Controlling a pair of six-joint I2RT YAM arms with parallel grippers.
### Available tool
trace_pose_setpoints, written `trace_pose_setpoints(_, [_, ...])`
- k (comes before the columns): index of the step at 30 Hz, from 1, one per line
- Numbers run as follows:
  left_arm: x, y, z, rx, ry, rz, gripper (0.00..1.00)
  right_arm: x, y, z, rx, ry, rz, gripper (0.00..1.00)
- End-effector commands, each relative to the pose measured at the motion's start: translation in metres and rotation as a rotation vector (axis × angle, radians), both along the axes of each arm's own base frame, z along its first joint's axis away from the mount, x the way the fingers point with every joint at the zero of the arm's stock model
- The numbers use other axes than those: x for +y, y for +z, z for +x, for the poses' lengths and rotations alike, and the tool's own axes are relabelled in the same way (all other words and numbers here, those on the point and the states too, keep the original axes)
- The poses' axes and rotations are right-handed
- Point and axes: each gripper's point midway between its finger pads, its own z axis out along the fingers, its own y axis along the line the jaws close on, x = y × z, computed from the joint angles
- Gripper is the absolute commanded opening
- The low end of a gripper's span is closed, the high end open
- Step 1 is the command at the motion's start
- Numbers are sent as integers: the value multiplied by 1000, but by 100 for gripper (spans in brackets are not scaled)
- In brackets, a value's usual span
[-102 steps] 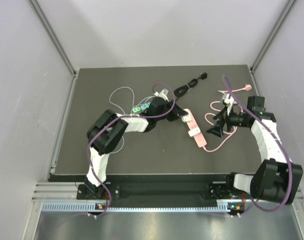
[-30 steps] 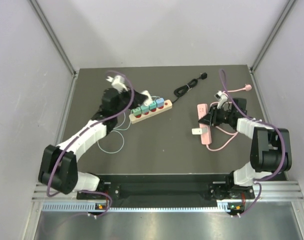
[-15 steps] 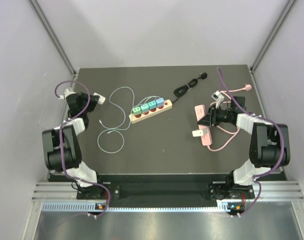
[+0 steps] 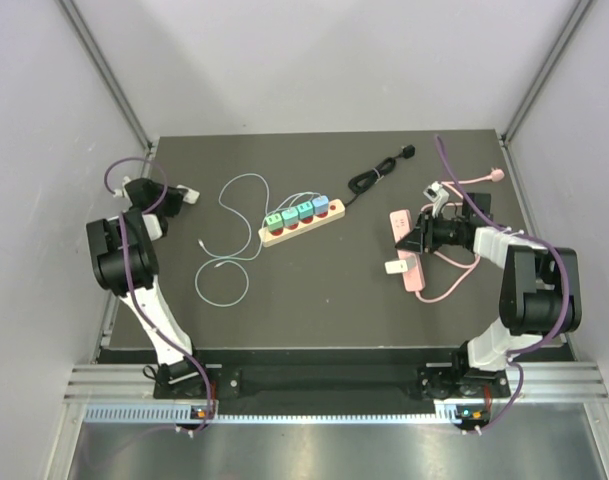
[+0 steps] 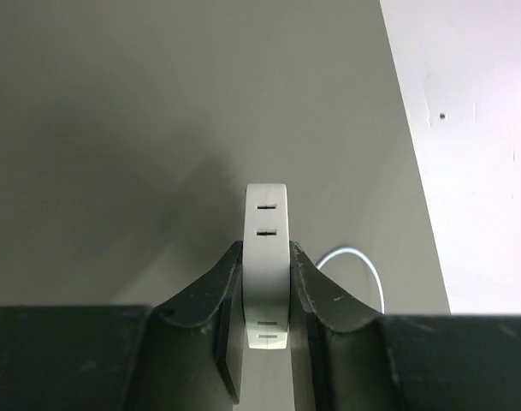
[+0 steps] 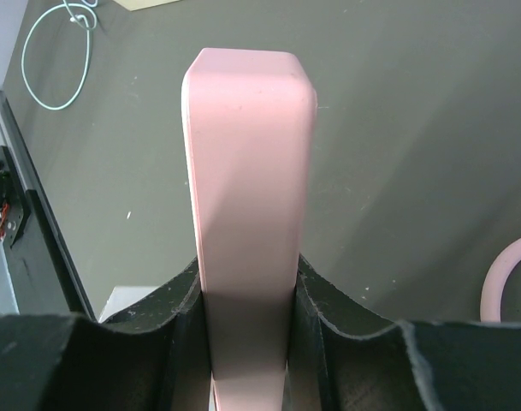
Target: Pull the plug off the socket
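My left gripper (image 4: 177,195) is at the table's far left edge, shut on a white plug (image 4: 189,194). The left wrist view shows that plug (image 5: 267,224) clamped edge-on between the fingers, its slots facing up. A thin white cable (image 4: 227,262) trails across the mat. The plug is away from the beige socket strip (image 4: 299,218) with coloured outlets. My right gripper (image 4: 416,239) is shut on a pink socket strip (image 4: 408,262), which fills the right wrist view (image 6: 247,154) between the fingers. A white plug (image 4: 392,266) sits in the pink strip's side.
A black cord with a plug (image 4: 382,170) lies at the back centre. A pink cable (image 4: 446,288) loops beside the right arm, with its end (image 4: 497,174) at the back right. Grey walls close the dark mat (image 4: 314,300) on three sides.
My left arm has swung from beside the beige strip out to the far left edge, carrying the white plug. The right gripper has come down and closed on the pink strip.
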Motion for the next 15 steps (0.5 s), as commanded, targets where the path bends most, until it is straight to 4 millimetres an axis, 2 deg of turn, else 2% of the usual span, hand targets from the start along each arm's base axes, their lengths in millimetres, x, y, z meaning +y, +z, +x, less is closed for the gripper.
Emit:
trace_pose_setpoints(1, [8, 15, 20, -37, -8, 31, 15, 5, 28, 13, -85, 49, 49, 1])
trace_pose_setpoints(2, [8, 7, 21, -19, -7, 23, 17, 5, 28, 13, -85, 49, 48, 1])
trace_pose_setpoints(6, [9, -2, 24, 16, -10, 12, 29, 2, 26, 14, -80, 47, 45, 1])
trace_pose_setpoints(7, [9, -7, 21, 37, -11, 14, 35, 2, 26, 13, -79, 46, 46, 1])
trace_pose_setpoints(9, [11, -7, 21, 50, -10, 24, 41, 1, 27, 15, -85, 44, 45, 1])
trace_pose_setpoints(11, [12, -7, 17, 70, -17, 43, 55, 0, 26, 14, -79, 42, 45, 2])
trace_pose_setpoints(13, [12, 2, 16, 61, -30, 70, 62, 0, 25, 14, -77, 41, 43, 1])
trace_pose_setpoints(15, [11, 8, 13, 62, -39, 88, 66, -1, 26, 15, -82, 42, 40, 2])
